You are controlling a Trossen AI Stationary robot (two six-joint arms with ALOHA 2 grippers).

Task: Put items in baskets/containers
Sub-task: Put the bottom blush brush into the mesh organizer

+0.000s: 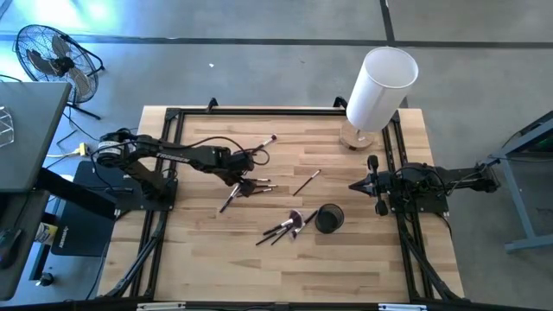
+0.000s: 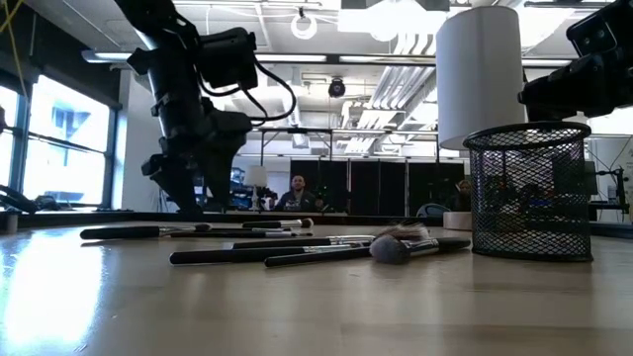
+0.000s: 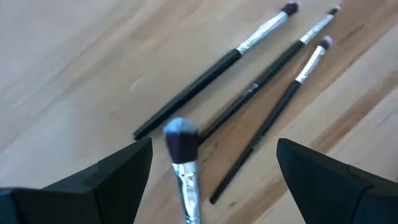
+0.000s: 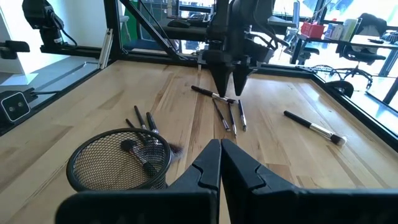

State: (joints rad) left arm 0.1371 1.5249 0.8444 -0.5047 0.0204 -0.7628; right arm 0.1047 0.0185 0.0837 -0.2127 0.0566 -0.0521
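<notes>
Thin makeup brushes lie flat on the wooden table: one near the far edge [image 1: 266, 142], a cluster [image 1: 248, 185] under my left gripper, a single one [image 1: 307, 181], and several [image 1: 285, 226] beside the black mesh cup [image 1: 328, 218], which stands upright. My left gripper [image 1: 244, 162] points down, open, just above that cluster. In its wrist view the fingers stand either side of a dark-bristled brush [image 3: 182, 143] and three thin dark brushes [image 3: 261, 81]. My right gripper [image 4: 221, 144] waits shut, at the table's right side [image 1: 354, 185].
A tall white cylinder on a wooden base [image 1: 380, 86] stands at the far right corner. A black frame [image 1: 173, 117] runs along the table's edges. A fan [image 1: 52, 56] stands on the floor off the far left. Bare wood shows along the near edge.
</notes>
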